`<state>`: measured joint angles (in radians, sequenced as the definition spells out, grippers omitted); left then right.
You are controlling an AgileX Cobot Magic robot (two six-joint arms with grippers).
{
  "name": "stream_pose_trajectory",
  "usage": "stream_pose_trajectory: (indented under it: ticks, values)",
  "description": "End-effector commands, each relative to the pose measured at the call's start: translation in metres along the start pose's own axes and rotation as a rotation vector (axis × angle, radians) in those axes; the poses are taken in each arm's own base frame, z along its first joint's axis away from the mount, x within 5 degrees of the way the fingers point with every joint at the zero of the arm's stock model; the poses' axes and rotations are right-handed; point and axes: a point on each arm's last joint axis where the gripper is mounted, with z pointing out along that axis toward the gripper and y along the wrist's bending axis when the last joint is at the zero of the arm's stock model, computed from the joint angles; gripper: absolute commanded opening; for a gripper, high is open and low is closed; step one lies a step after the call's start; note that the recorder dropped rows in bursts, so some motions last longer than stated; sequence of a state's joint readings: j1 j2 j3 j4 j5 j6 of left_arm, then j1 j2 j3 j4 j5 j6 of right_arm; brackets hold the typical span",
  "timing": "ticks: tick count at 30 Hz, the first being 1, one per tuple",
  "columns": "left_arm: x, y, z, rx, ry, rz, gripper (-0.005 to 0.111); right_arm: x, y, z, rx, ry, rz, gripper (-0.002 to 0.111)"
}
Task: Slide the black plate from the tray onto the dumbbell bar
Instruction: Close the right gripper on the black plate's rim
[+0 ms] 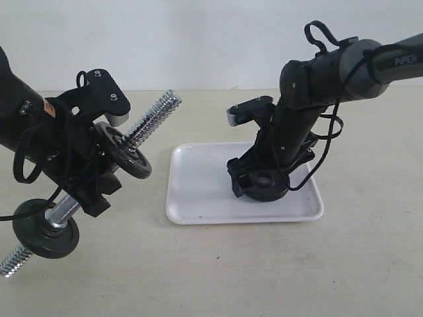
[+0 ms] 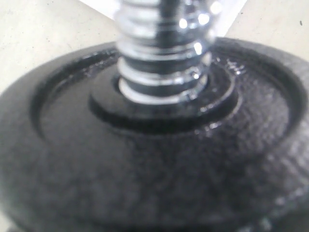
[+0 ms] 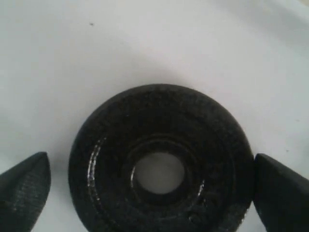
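On the pale table, toward the right side of the exterior view, lies the white tray, a shallow rectangle with rounded corners and a low rim. It holds a single thing: the black plate, which lies flat on the tray's floor in its right half, nearer the front rim. White shows through the plate's central hole.

Left of the tray and well apart from it, the dumbbell bar hangs clear of the table, tilted, its high threaded end pointing toward the tray and its low threaded end toward the front left corner. The left end effector is clamped on the bar's middle stretch. Two black discs already sit on the bar: the upper disc just above that grip, the lower disc below it. The left wrist view is filled by one disc with chrome thread rising out of its hub.

The right end effector reaches down into the tray with its jaws spread wide, straddling the plate. One of its fingers stands clear of the rim with tray showing between; the other sits right at the rim, and contact cannot be made out.
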<state>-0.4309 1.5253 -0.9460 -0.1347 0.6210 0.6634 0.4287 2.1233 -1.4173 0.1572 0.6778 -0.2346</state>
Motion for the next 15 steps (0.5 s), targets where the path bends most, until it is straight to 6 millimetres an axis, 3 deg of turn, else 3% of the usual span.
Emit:
stream_pose_trajectory:
  ticks: [1,8,15]
  values:
    - [-0.017,0.01,-0.025,-0.107,-0.153,0.015,0.004,-0.002,0.004,0.0,-0.051,-0.013,0.002,0.105]
    - [-0.017,0.01,-0.025,-0.107,-0.153,0.015,0.004,0.0,0.002,0.002,-0.025,-0.002,0.044,0.105]
    - [-0.017,0.01,-0.025,-0.109,-0.151,0.019,0.004,0.007,-0.003,0.021,0.004,0.059,0.073,0.105]
